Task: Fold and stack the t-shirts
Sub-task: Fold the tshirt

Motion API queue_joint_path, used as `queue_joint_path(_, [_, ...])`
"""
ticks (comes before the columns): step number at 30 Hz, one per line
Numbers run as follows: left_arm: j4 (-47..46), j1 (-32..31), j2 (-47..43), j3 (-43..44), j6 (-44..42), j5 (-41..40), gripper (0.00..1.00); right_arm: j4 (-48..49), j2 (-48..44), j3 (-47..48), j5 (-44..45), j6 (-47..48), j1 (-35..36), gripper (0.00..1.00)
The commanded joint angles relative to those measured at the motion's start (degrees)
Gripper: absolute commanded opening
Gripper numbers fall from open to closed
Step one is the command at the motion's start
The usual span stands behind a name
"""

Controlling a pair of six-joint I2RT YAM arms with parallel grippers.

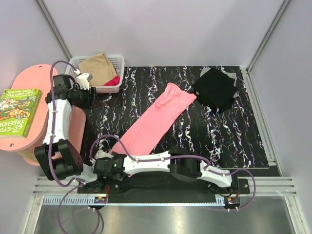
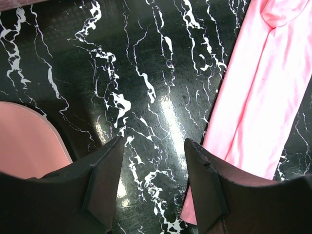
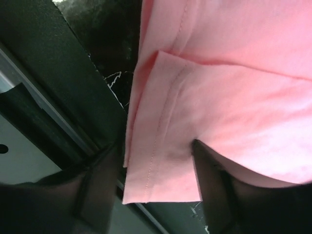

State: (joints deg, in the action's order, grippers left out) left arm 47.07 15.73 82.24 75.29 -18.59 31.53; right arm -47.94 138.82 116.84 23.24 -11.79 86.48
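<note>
Tabletop (image 1: 229,146) in black with white veining fills most of my overhead feed. Across it, running diagonally from the near left toward the far middle, I see the salmon pink t-shirt (image 1: 156,122), gathered into a long narrow strip and lying flat. Off the table's left edge stands a pink rounded stand (image 1: 29,80) with a green book (image 1: 18,109) on top. The black t-shirt (image 1: 215,88) sits at the far right of the table, folded into a compact pile and well apart from the pink one. At the far left corner there is a white mesh basket (image 1: 118,61); inside it a tan t-shirt (image 1: 97,66) is bunched up, with a bit of magenta t-shirt (image 1: 113,81) showing at its near right corner.

On my right wrist feed, the right gripper (image 3: 155,146) is down at the near end of the pink shirt. Its fingers are spread apart, one on each side of the stitched hem corner, and the cloth lies between them without being pinched.

On my left wrist feed, the left gripper (image 2: 153,144) hangs above bare table with its fingers parted and nothing between them. The pink shirt's edge lies just to one side of it and the pink stand to the other
</note>
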Motion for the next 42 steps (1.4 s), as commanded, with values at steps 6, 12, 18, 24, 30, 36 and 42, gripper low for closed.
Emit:
queue_joint_path(6, [-1.19,0.27,-1.73,-1.11,-1.8,0.2,0.57,4.61,-3.03,-3.36,2.15,-1.83,2.29,0.29])
queue_joint_path(12, [-1.19,0.27,-2.17,-0.67,-1.71,0.2,0.57,5.23,-6.02,-7.93,2.42,-3.32,1.94,0.04])
queue_joint_path(18, [-1.02,0.36,-2.17,-0.49,-1.89,0.11,0.57,4.97,-10.94,-11.19,0.66,-2.89,1.94,0.0])
queue_joint_path(24, [-1.01,0.36,-1.55,-0.84,-1.89,0.37,0.57,3.39,-17.18,-11.37,1.8,-1.57,1.24,0.0])
queue_joint_path(30, [-1.1,0.36,-1.03,-0.76,-1.8,0.9,0.57,2.94,-21.93,-11.1,0.41,-1.48,0.53,0.0])
queue_joint_path(36, [-1.1,0.27,-0.85,-0.49,-2.06,1.16,0.57,3.03,-22.28,-11.89,-5.75,-2.97,0.53,0.01])
queue_joint_path(42, [-1.01,0.36,-0.76,-0.23,-1.98,1.78,0.57,3.03,-24.64,-14.35,-10.76,-2.54,0.53,0.0])
